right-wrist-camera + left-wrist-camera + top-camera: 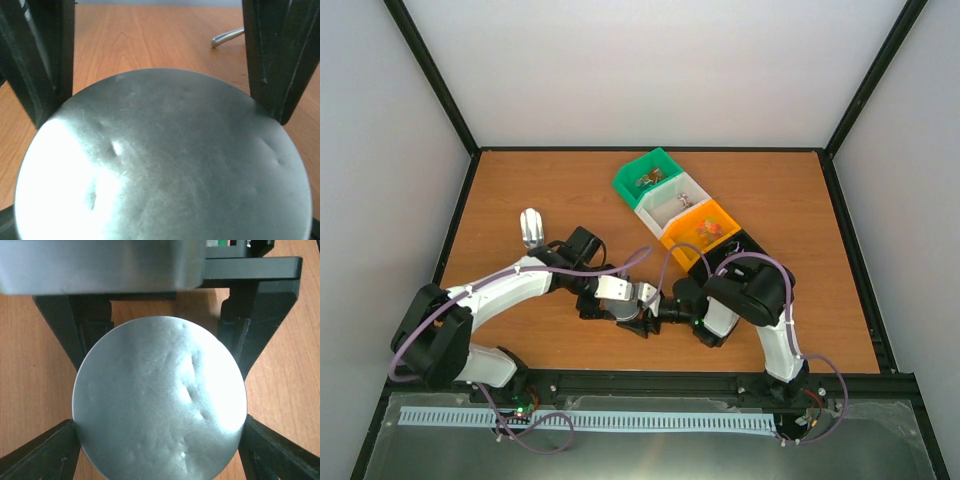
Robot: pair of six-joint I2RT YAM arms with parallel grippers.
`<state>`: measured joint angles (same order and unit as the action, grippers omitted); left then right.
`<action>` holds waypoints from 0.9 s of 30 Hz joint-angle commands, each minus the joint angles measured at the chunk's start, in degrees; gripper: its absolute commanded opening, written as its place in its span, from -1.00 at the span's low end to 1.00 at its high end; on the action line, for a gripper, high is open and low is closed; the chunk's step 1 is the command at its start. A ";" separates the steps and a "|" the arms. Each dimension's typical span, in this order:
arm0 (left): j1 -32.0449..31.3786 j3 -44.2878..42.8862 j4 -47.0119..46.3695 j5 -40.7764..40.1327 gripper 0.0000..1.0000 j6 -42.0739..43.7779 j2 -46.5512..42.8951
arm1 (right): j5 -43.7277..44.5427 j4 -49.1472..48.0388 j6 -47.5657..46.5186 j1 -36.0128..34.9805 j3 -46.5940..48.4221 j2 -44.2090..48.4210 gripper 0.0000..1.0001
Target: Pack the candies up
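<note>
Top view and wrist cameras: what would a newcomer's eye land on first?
A round metal lid fills both wrist views, the left fingers and right fingers pressed against its rim. From above, the left arm and right arm meet at the near middle of the table; a green bin, white bin and orange bin holding candies line up diagonally far right.

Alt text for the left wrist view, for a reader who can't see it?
A round silvery metal disc fills the frame, gripped at its edges between the black fingers of the left gripper. Brown wooden table shows behind.
</note>
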<state>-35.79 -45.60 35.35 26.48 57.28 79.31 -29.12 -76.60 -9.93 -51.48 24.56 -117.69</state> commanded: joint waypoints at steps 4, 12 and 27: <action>-1.30 2.61 0.65 4.75 -0.23 -0.19 0.25 | -2.94 1.07 -3.00 0.11 -0.09 2.59 0.36; -1.13 6.05 -7.12 -0.46 -0.19 -12.63 -4.41 | 1.09 -1.48 -0.51 0.07 -0.45 1.50 0.97; 4.51 5.39 -13.72 -9.92 -0.12 -18.10 -3.10 | 0.38 10.41 -6.13 2.37 -2.93 12.04 1.00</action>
<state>-34.15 -39.29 24.45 22.70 41.65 74.63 -26.48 -68.23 -12.67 -49.50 23.03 -110.21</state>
